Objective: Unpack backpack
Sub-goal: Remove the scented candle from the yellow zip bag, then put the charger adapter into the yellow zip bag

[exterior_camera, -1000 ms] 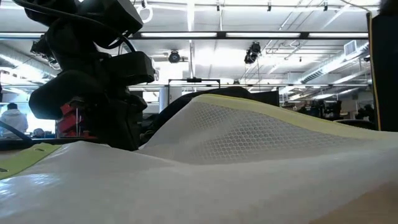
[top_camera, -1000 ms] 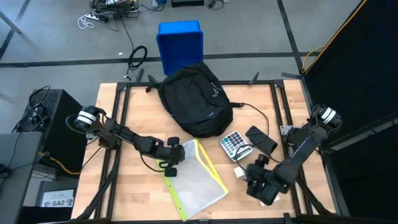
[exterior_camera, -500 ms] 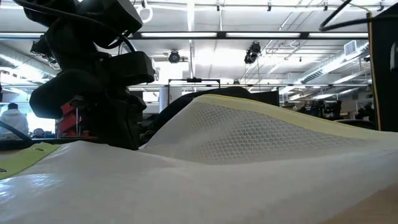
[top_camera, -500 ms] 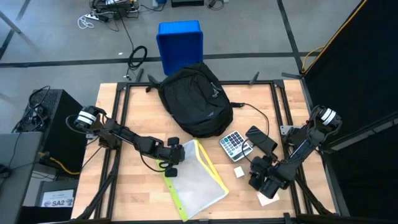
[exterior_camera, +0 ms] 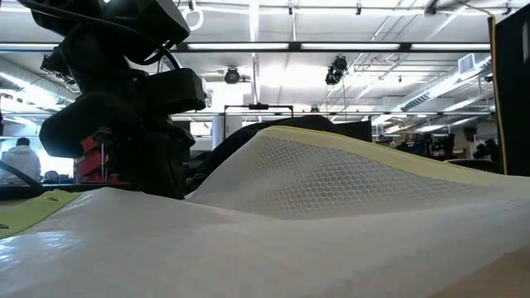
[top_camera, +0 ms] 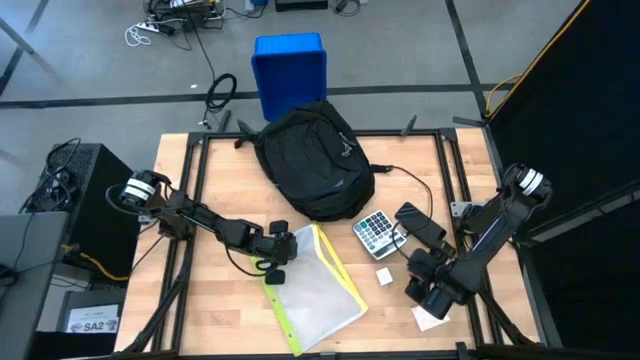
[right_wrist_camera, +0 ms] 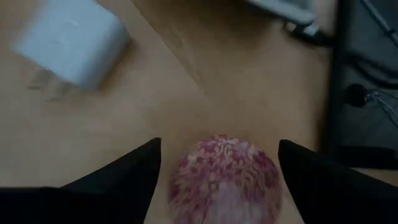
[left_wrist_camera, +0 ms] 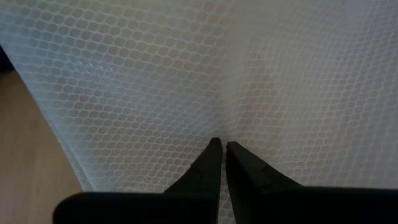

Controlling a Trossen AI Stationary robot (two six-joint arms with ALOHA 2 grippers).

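Note:
The black backpack [top_camera: 312, 160] lies flat at the table's far middle, and neither gripper touches it. Just nearer, a white mesh pouch [top_camera: 318, 288] with a yellow-green edge lies on the table, with my left gripper [top_camera: 282, 252] shut on it. The pouch humps up in front of the low view's camera [exterior_camera: 331, 182]. My right gripper [top_camera: 432, 298] hangs open near the table's right front. Its fingers stand on either side of a round red flower-patterned thing [right_wrist_camera: 224, 177] that lies on the wood, apart from both. My left gripper pinches a raised fold of the pouch's mesh [left_wrist_camera: 221, 127] between its two fingertips, close to the pouch's far left corner. The fingers slant down at it from the table's left. The rest of the pouch lies on the table.
A calculator [top_camera: 376, 232] and a flat black item [top_camera: 420, 224] lie right of the backpack, with a cable [top_camera: 415, 180] running behind them. A small white cube [top_camera: 384, 276] sits left of my right gripper. A blue bin [top_camera: 289, 65] stands on the floor beyond the table.
My right gripper has shifted a little toward the table's right edge and turned about its wrist, uncovering a pale thing on the wood at its near side. My left gripper and the pouch have kept still.

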